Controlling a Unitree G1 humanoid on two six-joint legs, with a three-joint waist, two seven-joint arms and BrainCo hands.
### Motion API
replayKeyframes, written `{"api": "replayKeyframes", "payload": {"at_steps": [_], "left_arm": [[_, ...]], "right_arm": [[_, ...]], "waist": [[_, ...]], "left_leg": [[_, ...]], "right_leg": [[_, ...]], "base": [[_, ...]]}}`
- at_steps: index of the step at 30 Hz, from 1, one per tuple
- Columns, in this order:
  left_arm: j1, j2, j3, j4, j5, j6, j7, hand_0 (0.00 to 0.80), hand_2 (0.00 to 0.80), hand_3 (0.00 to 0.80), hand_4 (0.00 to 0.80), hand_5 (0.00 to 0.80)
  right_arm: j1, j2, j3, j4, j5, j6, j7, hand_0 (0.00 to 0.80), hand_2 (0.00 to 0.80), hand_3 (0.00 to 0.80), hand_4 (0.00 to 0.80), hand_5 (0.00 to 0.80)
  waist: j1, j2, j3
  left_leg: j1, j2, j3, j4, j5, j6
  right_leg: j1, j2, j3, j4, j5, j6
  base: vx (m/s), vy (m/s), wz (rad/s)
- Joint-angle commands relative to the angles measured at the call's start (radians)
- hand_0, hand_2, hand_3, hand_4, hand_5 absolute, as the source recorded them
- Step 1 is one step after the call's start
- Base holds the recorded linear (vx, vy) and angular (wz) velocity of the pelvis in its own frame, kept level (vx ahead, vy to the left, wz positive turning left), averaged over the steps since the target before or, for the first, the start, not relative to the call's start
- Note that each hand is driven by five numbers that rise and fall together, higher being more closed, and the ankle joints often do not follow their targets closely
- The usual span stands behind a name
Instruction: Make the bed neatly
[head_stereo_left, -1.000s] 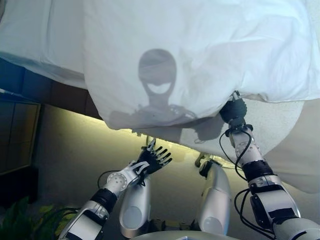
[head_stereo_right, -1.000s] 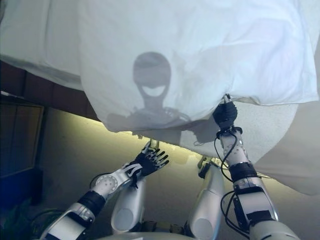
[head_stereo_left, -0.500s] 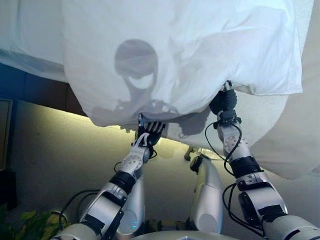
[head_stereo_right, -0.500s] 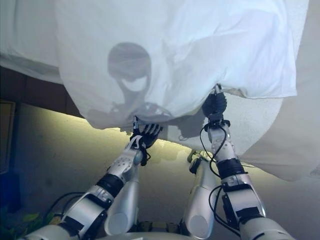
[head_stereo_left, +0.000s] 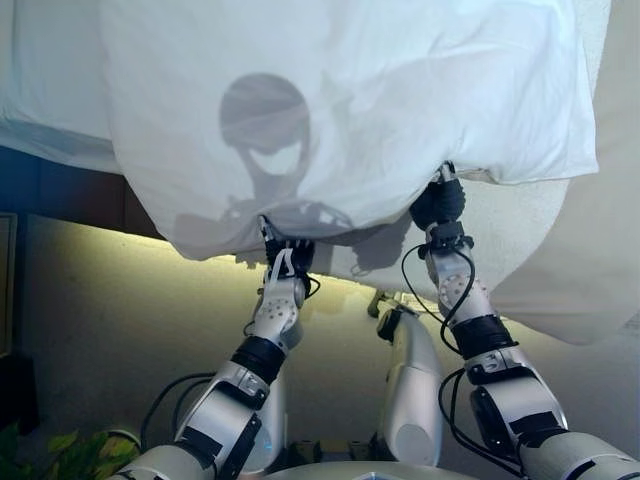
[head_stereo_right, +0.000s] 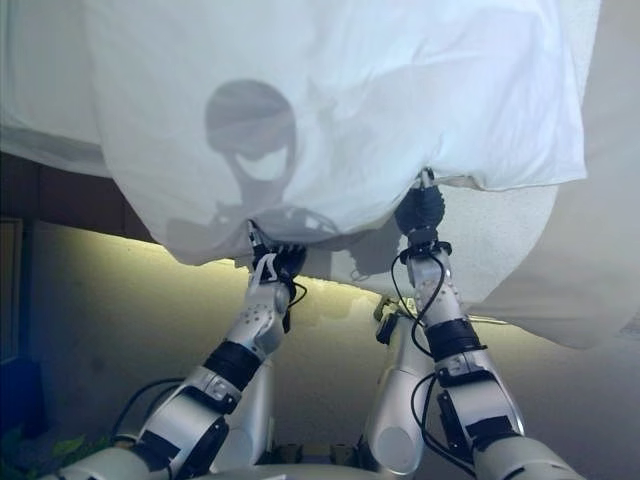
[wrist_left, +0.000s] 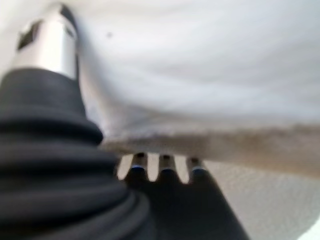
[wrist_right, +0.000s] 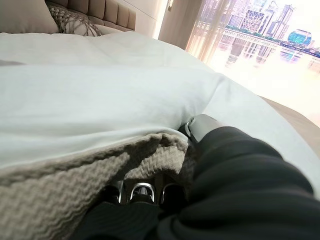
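A white duvet (head_stereo_left: 340, 100) hangs over the bed's near edge, filling the view from 9 to 3 o'clock. The left hand (head_stereo_left: 283, 256) reaches under its hem at centre, fingers (wrist_left: 165, 165) tucked beneath the edge, thumb above, still open. The right hand (head_stereo_left: 438, 203), at 2 o'clock, grips the hem along with a beige knitted blanket (wrist_right: 60, 180). Pillows (wrist_right: 30, 17) lie against a padded headboard (wrist_right: 107, 12) far off. Leaves (head_stereo_left: 50, 445) show at 7 o'clock.
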Motion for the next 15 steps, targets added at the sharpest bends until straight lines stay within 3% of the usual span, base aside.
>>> {"api": "replayKeyframes", "payload": {"at_steps": [1, 8, 15], "left_arm": [[-0.06, -0.038, -0.027, -0.104, 0.006, 0.014, 0.007, 0.0, 0.0, 0.0, 0.0, 0.0], [-0.088, -0.027, -0.056, -0.101, 0.006, -0.012, -0.032, 0.0, 0.0, 0.0, 0.0, 0.0], [-0.131, -0.026, -0.037, -0.12, 0.006, -0.049, -0.103, 0.0, 0.0, 0.0, 0.0, 0.0]], "right_arm": [[0.009, -0.036, -0.016, -0.15, -0.044, -0.026, 0.048, 0.8, 0.8, 0.8, 0.8, 0.8], [0.004, -0.027, 0.019, -0.169, -0.049, -0.028, 0.033, 0.8, 0.8, 0.8, 0.8, 0.8], [-0.009, -0.015, 0.045, -0.161, -0.055, -0.026, 0.032, 0.8, 0.8, 0.8, 0.8, 0.8]], "waist": [[-0.001, 0.042, -0.001], [-0.01, 0.036, -0.001], [-0.022, 0.035, -0.001]], "left_leg": [[0.036, 0.027, 0.065, -0.104, 0.102, -0.014], [0.044, 0.034, 0.077, -0.117, 0.107, -0.014], [0.053, 0.041, 0.091, -0.132, 0.112, -0.017]], "right_leg": [[0.023, -0.05, 0.041, 0.024, 0.122, 0.094], [0.032, -0.044, 0.04, 0.007, 0.127, 0.091], [0.034, -0.037, 0.042, 0.003, 0.126, 0.087]], "base": [[0.0, 0.0, 0.0], [0.0, 0.0, 0.0], [-0.005, 0.033, -0.05]]}}
